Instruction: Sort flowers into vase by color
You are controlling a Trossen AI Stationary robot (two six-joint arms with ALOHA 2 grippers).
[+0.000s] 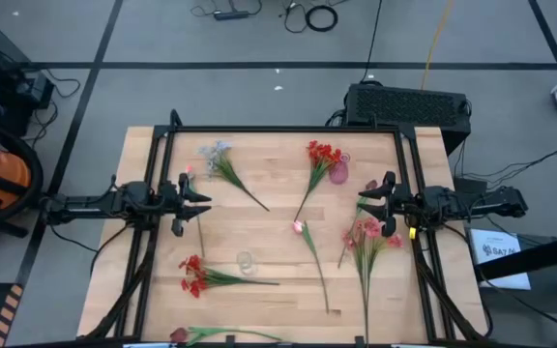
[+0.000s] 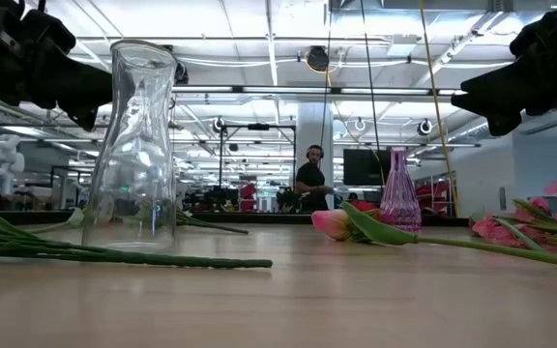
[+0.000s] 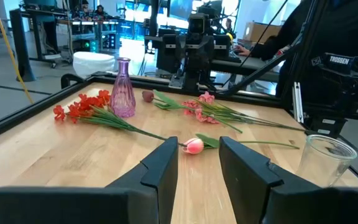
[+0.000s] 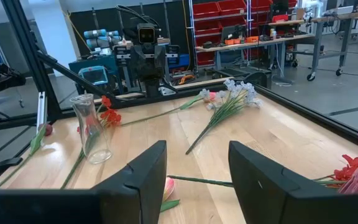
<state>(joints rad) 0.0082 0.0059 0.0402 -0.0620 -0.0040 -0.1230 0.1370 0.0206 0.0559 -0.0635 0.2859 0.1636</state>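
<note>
Flowers lie flat on the wooden table, untouched. A pale blue spray (image 1: 220, 155) and a pink bud (image 1: 190, 171) lie far left. A red spray (image 1: 322, 155) lies beside the pink glass vase (image 1: 338, 174). A pink tulip bud (image 1: 298, 226) is at the centre and a pink spray (image 1: 367, 232) on the right. Another red spray (image 1: 193, 275) lies by the clear glass vase (image 1: 246, 262). Both vases stand upright. My left gripper (image 1: 201, 193) hovers open at the left, above the table. My right gripper (image 1: 366, 201) hovers open at the right.
A red bud (image 1: 179, 334) lies at the near edge and another red bud (image 1: 370, 184) lies close to my right gripper. A black frame (image 1: 278, 129) runs around the table's far and side edges. Bare wood shows between the two grippers. People sit in the room beyond the table.
</note>
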